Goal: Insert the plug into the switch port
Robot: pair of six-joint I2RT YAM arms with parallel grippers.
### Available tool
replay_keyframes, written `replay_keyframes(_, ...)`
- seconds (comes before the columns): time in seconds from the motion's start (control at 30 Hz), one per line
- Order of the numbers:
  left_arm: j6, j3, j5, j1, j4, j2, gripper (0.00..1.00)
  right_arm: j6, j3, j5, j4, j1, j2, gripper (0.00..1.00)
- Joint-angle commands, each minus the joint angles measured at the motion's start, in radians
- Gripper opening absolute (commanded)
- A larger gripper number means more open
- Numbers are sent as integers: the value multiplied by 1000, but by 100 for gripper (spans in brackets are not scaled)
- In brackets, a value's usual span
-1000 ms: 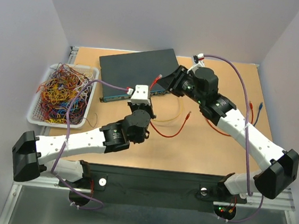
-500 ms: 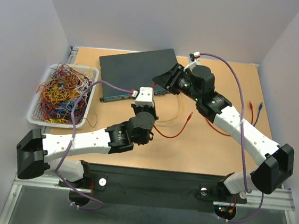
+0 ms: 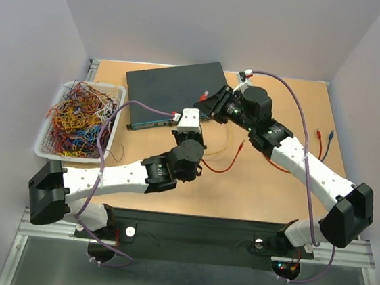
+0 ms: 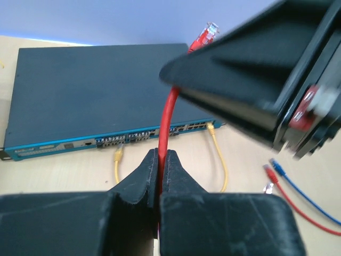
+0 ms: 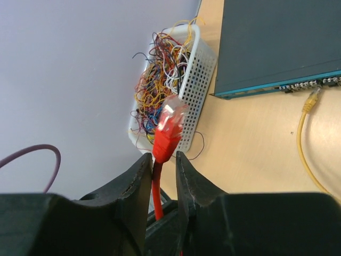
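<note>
The switch lies flat at the far centre-left of the table. Its long axis runs left to right, with the right end slightly farther away. The port row is on the near long face.

The plug is red with a clear tip. It is held in the air, off the table, at the right near corner of the switch. Its long axis runs across the right gripper's fingers, and the tip points up and away, slightly right. This direction runs roughly across the port face, toward the back of the switch.

The right gripper is closing on the red cable directly behind the plug, so the plug projects past the fingertips. The left gripper is closed on the same cable further down its length. From the left fingers the cable rises to the plug, passing behind the right gripper's body.

A yellow cable lies on the table just near the port face. Both of its ends sit at the ports, but whether they are seated cannot be told.
</note>
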Motion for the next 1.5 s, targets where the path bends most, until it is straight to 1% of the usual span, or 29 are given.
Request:
replay_keyframes(0.0,11,59,-24,-8,91,1,0,14,-23,-44,71,7,-46,29)
replay_keyframes(0.1,14,65,-11,-6,103,1,0,11,-37,-44,76,6,-52,23)
replay_keyframes(0.13,12,64,1,-6,105,4,0,8,-40,-42,79,7,-54,15)
replay_keyframes(0.2,5,61,15,-8,106,4,0,3,-43,-36,90,6,-60,9)
replay_keyframes(0.23,0,58,31,-6,108,2,0,-3,-49,-33,94,6,-63,1)
replay_keyframes(0.33,-17,38,64,-8,111,-10,0,-14,-64,-27,130,7,-80,1)
replay_keyframes(0.43,-14,13,133,-6,129,-39,0,-20,-89,-35,167,6,-91,0)
replay_keyframes(0.53,11,-14,208,-6,140,-73,17,-26,-118,-44,194,6,-105,0)
replay_keyframes(0.57,32,-27,260,-6,145,-86,41,-32,-129,-39,200,7,-121,1)
replay_keyframes(0.6,46,-33,283,-6,142,-94,51,-38,-152,-41,214,6,-129,1)
replay_keyframes(0.63,49,-36,326,-6,122,-114,66,-55,-161,-39,216,7,-149,0)
replay_keyframes(0.67,46,-37,344,-5,100,-126,71,-63,-172,-35,217,6,-160,0)
replay_keyframes(0.7,48,-39,369,-5,82,-139,83,-73,-184,-36,217,6,-173,0)
replay_keyframes(0.73,52,-39,392,-6,36,-169,99,-90,-202,-35,217,3,-184,0)
replay_keyframes(0.87,66,-25,492,3,-82,-270,99,-146,-265,-67,214,-17,-243,0)
replay_keyframes(0.97,80,-5,542,20,-156,-364,99,-184,-293,-142,213,-31,-267,0)
replay_keyframes(1.03,97,10,580,53,-180,-422,98,-219,-298,-250,214,-31,-258,0)
replay_keyframes(1.07,107,16,654,70,-182,-436,97,-230,-295,-295,216,-31,-252,0)
replay_keyframes(1.1,109,30,694,123,-184,-445,95,-239,-293,-388,223,-31,-246,0)
replay_keyframes(1.13,108,38,813,157,-185,-455,88,-256,-298,-435,239,-31,-246,0)
replay_keyframes(1.17,101,56,888,196,-187,-455,87,-261,-314,-517,260,-31,-247,0)
replay_keyframes(1.2,91,61,965,292,-181,-455,86,-262,-322,-551,309,-31,-250,0)
replay_keyframes(1.23,71,65,1042,334,-165,-447,86,-258,-333,-580,338,-30,-255,0)
replay_keyframes(1.27,37,65,1202,381,-152,-442,85,-245,-339,-607,360,-30,-266,0)
replay_keyframes(1.3,11,61,1276,420,-133,-436,85,-245,-344,-642,387,-31,-270,0)
replay_keyframes(1.33,-15,56,1350,453,-110,-429,85,-244,-345,-656,395,-30,-275,0)
replay_keyframes(1.37,-38,50,1489,514,-60,-409,83,-242,-345,-667,400,-30,-276,0)
replay_keyframes(1.43,-112,30,1602,553,-9,-387,81,-244,-342,-677,404,-31,-279,0)
replay_keyframes(1.47,-139,21,1703,576,52,-366,79,-245,-339,-676,406,-31,-279,0)
